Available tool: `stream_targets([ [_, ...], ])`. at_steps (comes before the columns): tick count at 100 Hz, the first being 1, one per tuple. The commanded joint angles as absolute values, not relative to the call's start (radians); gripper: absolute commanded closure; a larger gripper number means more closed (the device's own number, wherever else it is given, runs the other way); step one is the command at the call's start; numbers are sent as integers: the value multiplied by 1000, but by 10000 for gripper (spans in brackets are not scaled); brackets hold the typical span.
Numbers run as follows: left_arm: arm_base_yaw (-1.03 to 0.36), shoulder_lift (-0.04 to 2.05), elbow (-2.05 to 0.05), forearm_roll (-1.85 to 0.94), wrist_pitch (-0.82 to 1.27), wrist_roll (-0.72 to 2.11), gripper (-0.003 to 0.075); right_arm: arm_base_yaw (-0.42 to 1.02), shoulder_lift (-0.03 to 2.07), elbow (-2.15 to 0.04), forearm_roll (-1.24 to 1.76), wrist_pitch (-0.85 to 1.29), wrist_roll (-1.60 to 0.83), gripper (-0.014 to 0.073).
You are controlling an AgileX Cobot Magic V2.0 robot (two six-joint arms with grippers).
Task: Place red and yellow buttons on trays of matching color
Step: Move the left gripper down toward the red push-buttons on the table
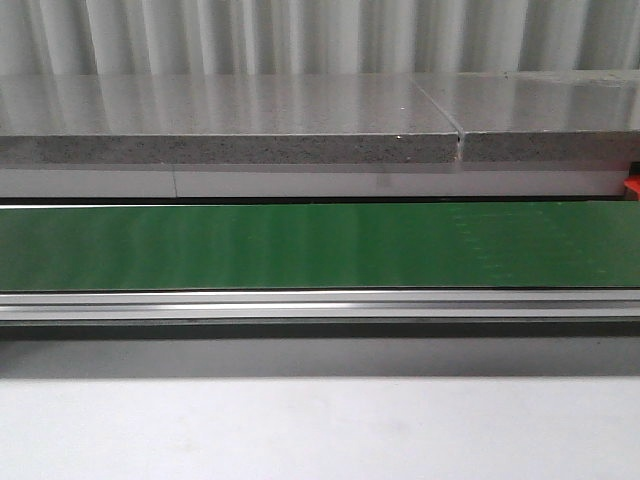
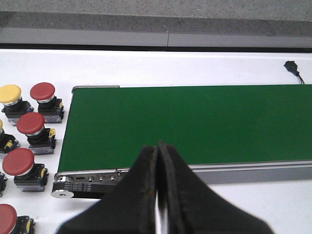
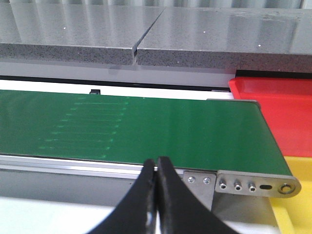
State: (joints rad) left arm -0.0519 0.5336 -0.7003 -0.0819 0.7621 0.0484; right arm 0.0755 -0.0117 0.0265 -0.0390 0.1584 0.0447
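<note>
- Green conveyor belt (image 1: 320, 245) fills the middle of the scene from side to side, and nothing rides on it anywhere in the three views.
- Grey stone counter (image 1: 230, 130) runs behind it, with a seam partway along.
- Red tray (image 3: 280, 112) sits just past the belt's end on the right arm's side, and a yellow tray (image 3: 295, 204) lies just beside it, nearer the robot; both look bare in the part that shows.
- Off the belt's other end, on the white table, the buttons wait in a cluster: red buttons (image 2: 31, 124) in a loose column and a yellow button (image 2: 9, 95) next to the furthest red one (more are cut off at the frame edge).
- Left gripper (image 2: 158, 161) hangs over the near rail of the belt with its fingers pressed together, holding nothing.
- Right gripper (image 3: 157, 170) is likewise closed and empty above the near rail, close to the trays.
- My worry: the buttons stand tightly packed, so fingers spreading around one cap could nudge a neighbour over. A round cap may also slip from a shallow pinch, and a button set on the belt off-centre could drift toward the rail before the right arm reaches it.
</note>
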Motion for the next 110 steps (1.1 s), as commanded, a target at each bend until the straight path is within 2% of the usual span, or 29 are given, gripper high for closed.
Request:
stream_targets([
  [1, -55, 551, -723, -99, 705, 38, 737, 77, -21, 12, -51, 76, 40, 685],
  [8, -55, 551, -703, -99, 713, 38, 701, 77, -21, 12, -51, 76, 40, 685],
  [16, -55, 551, -681, -99, 738, 38, 591, 77, -21, 12, -51, 76, 40, 685],
  [24, -55, 551, -665, -99, 757, 38, 432, 77, -21, 12, -51, 76, 40, 685],
  [35, -55, 551, -645, -102, 760, 33, 155, 77, -21, 12, -51, 76, 40, 685],
  [44, -55, 551, -641, -107, 771, 10, 52, 77, -21, 12, -51, 76, 40, 685],
  [55, -55, 551, -635, -79, 783, -143, 56, 77, -21, 12, -51, 76, 40, 685],
  [79, -55, 558, -635, 235, 814, -555, 147, 77, -21, 12, -51, 76, 40, 685],
  [91, -55, 598, -635, 317, 839, -627, 195, 77, -21, 12, -51, 76, 40, 685],
  [110, -54, 717, -635, 445, 842, -764, 197, 77, -21, 12, -51, 76, 40, 685],
])
